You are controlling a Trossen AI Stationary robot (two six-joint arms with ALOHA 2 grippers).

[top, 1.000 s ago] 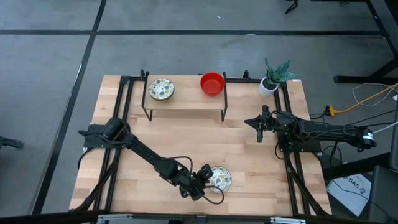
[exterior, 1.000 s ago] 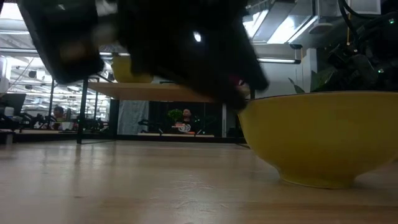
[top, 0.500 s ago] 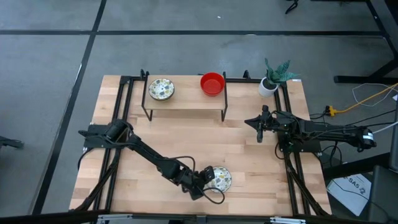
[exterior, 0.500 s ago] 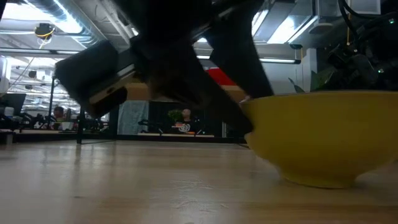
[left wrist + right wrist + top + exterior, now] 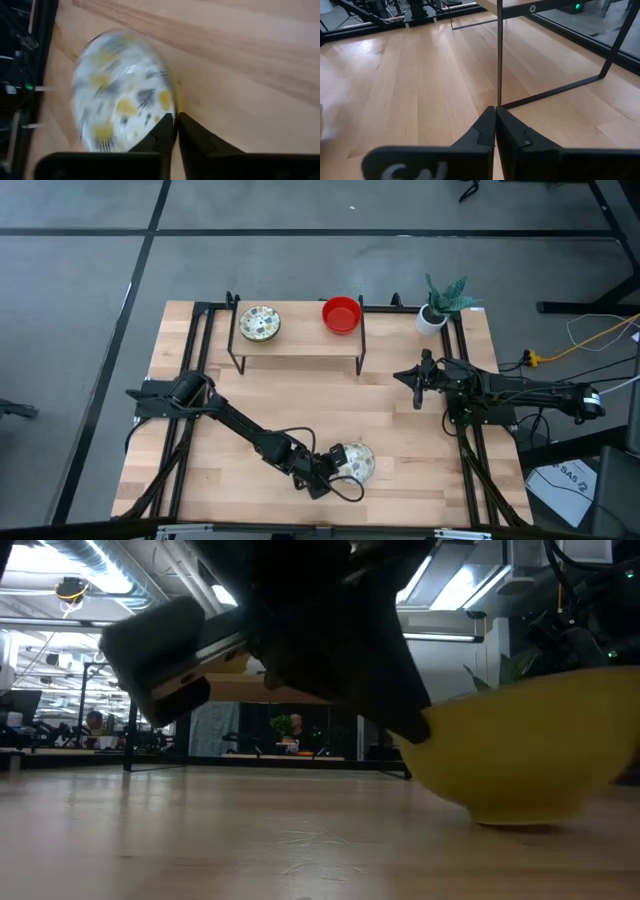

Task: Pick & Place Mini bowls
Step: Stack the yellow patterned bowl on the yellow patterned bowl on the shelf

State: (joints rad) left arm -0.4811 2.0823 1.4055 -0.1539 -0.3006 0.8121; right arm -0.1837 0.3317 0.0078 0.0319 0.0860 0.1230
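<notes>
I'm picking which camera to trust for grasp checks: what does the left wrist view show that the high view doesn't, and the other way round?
Only the left wrist view shows the left end effector with its fingers pinched together on the rim of the patterned bowl, which looks tilted. Only the high view shows the shelf holding a second patterned bowl and a red bowl, the potted plant, and the right end effector waiting shut. Both show the gripped bowl and the wooden table.

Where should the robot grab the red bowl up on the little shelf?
Probably by its thin rim. The red bowl sits upright and open on the wooden shelf, so one finger can go inside and one outside, coming down from above. Its round sides look too wide for the fingers.
</notes>
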